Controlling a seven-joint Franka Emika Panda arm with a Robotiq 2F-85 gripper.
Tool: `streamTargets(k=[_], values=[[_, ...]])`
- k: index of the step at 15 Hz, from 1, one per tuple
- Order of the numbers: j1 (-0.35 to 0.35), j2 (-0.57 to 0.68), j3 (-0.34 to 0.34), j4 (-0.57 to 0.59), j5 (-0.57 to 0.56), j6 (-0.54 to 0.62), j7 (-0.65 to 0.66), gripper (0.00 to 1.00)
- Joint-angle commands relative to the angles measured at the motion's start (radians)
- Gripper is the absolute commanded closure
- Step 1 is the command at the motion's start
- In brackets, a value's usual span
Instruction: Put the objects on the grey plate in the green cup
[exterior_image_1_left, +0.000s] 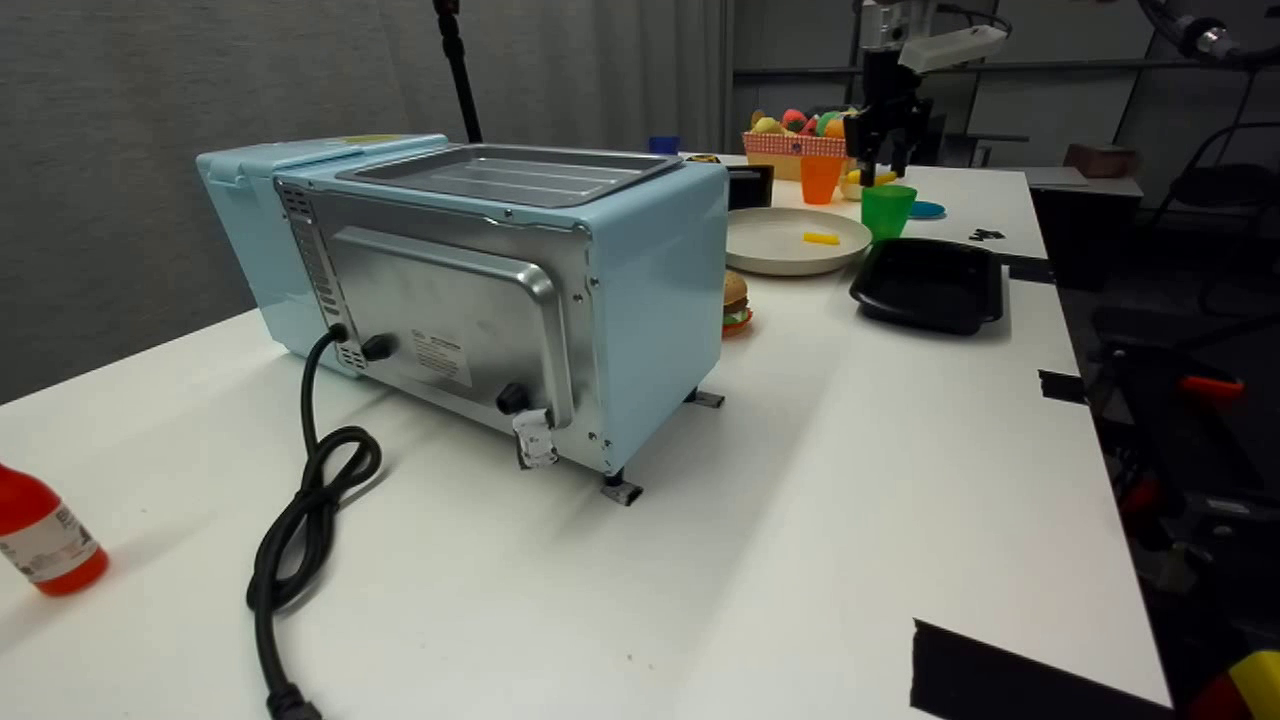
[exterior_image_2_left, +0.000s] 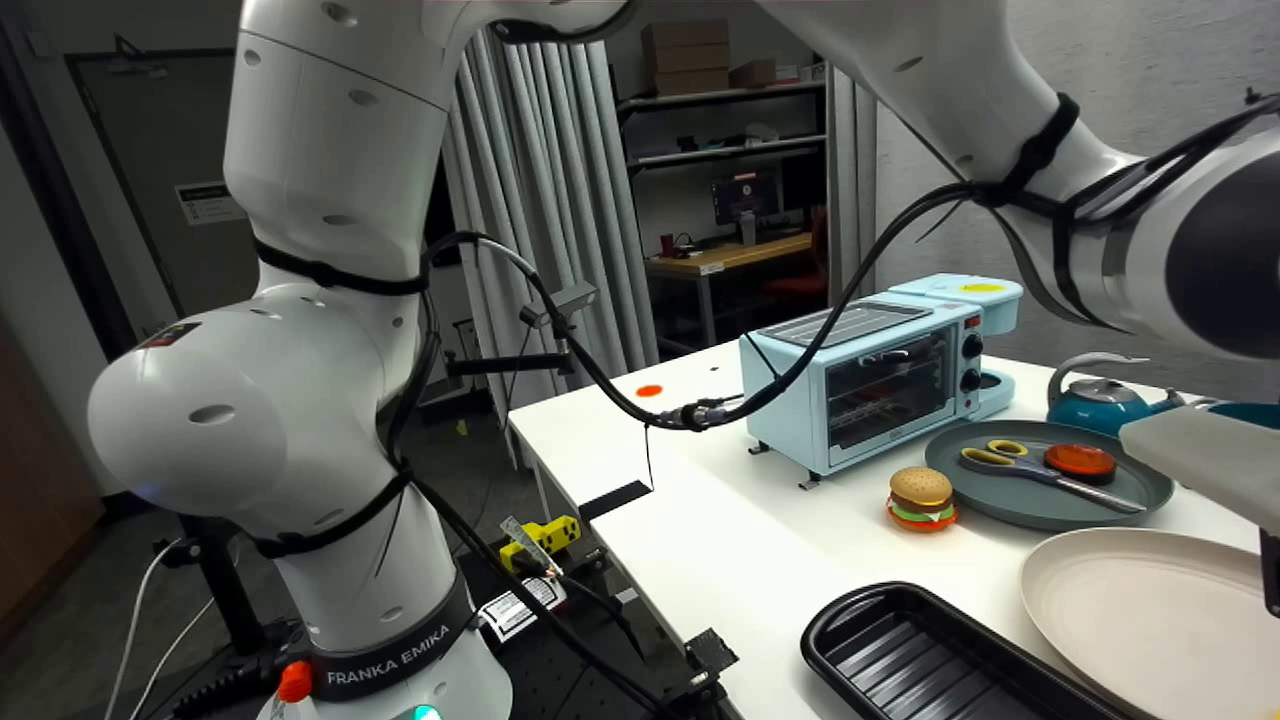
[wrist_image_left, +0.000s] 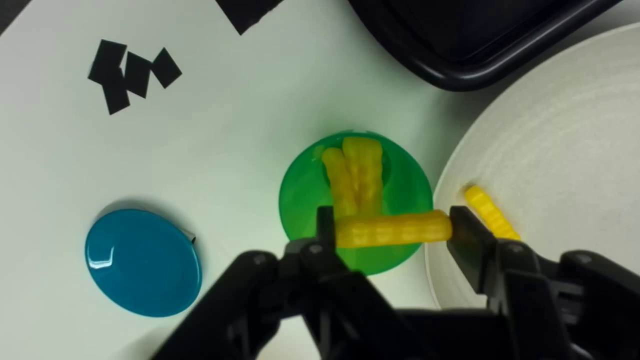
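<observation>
My gripper is shut on a yellow ribbed stick, which spans lengthwise between the two fingertips. In the wrist view the held stick overlaps the green cup below, its right end reaching past the cup's rim. Several yellow sticks lie inside the cup. The grey plate is just right of the cup, with another yellow stick on it, partly behind my right finger. In an exterior view, my gripper is above the green cup, beside the grey plate.
A black shallow dish stands near the plate and cup. A blue disc lies left of the cup. An orange cup and a basket of toy food stand behind. A toy burger and blue toaster oven stand farther along.
</observation>
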Motion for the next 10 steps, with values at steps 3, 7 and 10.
streamTargets(k=[3,7,10], values=[[-0.011,-0.006,-0.002,0.007,0.006,-0.041,-0.011,0.08],[-0.007,-0.010,-0.001,0.007,0.005,-0.050,-0.009,0.00],[0.003,-0.014,0.009,0.011,0.005,-0.049,-0.007,0.00]])
